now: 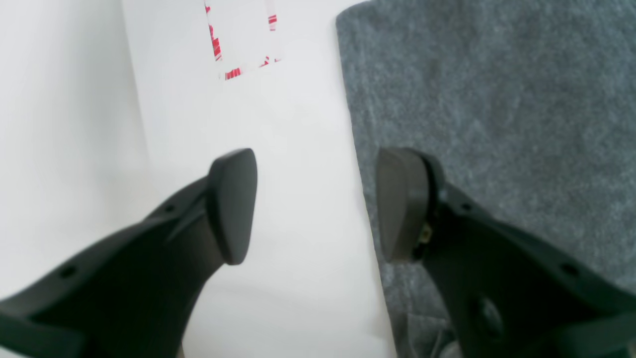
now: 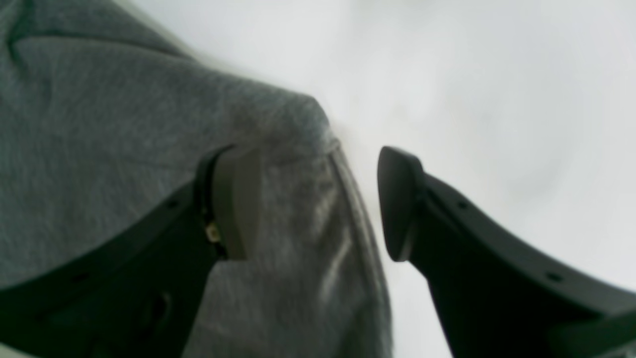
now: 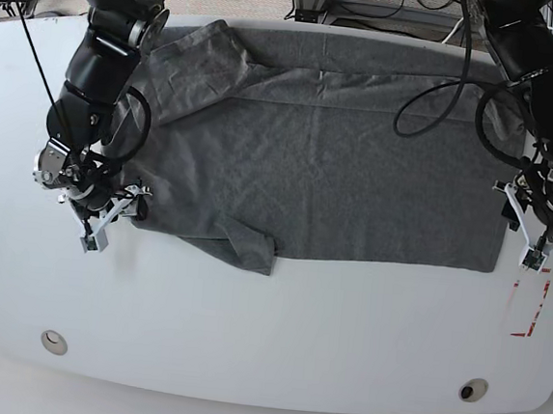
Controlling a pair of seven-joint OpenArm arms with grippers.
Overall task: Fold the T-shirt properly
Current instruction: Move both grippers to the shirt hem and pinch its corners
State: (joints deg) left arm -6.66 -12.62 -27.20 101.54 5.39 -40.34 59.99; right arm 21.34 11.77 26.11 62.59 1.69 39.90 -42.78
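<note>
Both arms reach down, left gripper point(image 1: 316, 205) and right gripper point(image 2: 318, 204) gaping empty astride opposite T-shirt point(image 3: 320, 153) edges on white table point(image 3: 275, 333)

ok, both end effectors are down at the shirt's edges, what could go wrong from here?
1. The left end effector is open astride the T-shirt edge, with one finger over bare table. Closing there may catch only a sliver of cloth, or none.
2. The right end effector is open over a bunched, wrinkled corner. It may grab several layers and drag in a crooked fold.
3. The near sleeve sticks out past the shirt's near edge, so lifting could leave it hanging out.
</note>
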